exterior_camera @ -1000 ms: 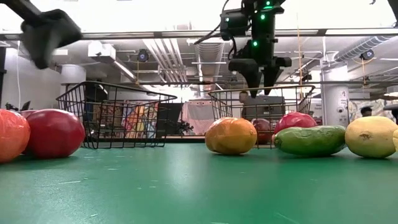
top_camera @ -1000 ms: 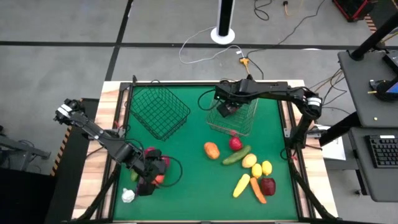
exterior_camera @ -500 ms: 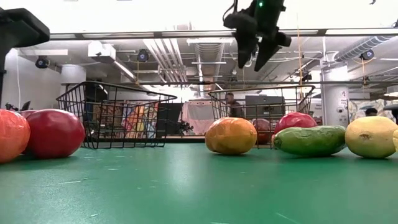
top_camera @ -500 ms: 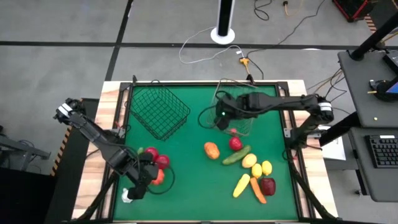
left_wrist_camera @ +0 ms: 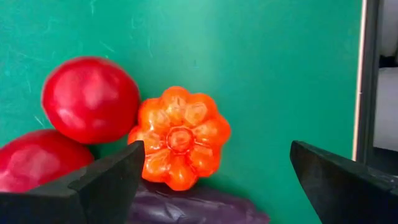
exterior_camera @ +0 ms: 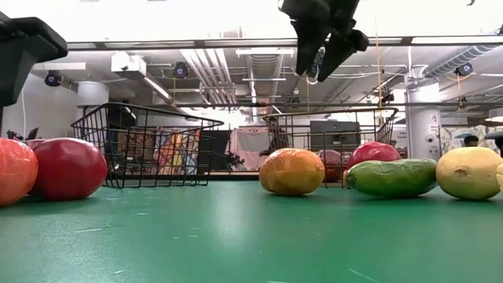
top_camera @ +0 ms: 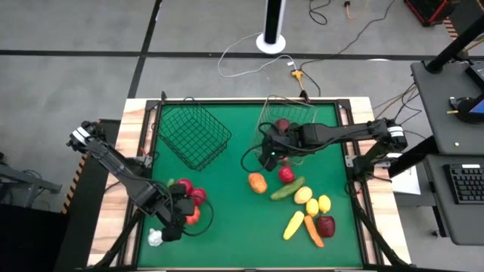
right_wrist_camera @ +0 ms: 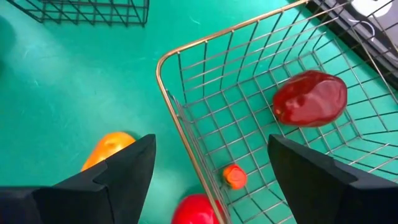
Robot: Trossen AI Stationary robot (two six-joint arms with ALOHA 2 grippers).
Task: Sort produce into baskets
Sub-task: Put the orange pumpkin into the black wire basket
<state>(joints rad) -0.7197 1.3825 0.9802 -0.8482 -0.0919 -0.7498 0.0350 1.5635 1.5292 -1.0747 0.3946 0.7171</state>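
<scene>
Green felt table [top_camera: 227,181] carries both wire baskets and scattered produce. Left gripper [left_wrist_camera: 211,180] hangs low with fingers spread wide and empty, straddling an orange pumpkin toy [left_wrist_camera: 180,137] just ahead of it; a purple piece [left_wrist_camera: 193,210] lies right under the fingers, and a red fruit touches the pumpkin on one side, with a second red fruit beside that one. Judgement: drop straight over the pumpkin and close on its ribbed sides, keeping one finger clear of the red fruit so it isn't pinched or rolled along. Right gripper [right_wrist_camera: 211,174] hovers raised over the near rim of the pale basket [right_wrist_camera: 186,124], fingers apart, nothing held. Below it inside the basket sit a dark red fruit [right_wrist_camera: 310,98] and a small orange bit [right_wrist_camera: 234,176]. Beyond the rim an orange fruit [right_wrist_camera: 109,148] lies on the felt; farther off, the dark basket [top_camera: 193,136] looks empty.
</scene>
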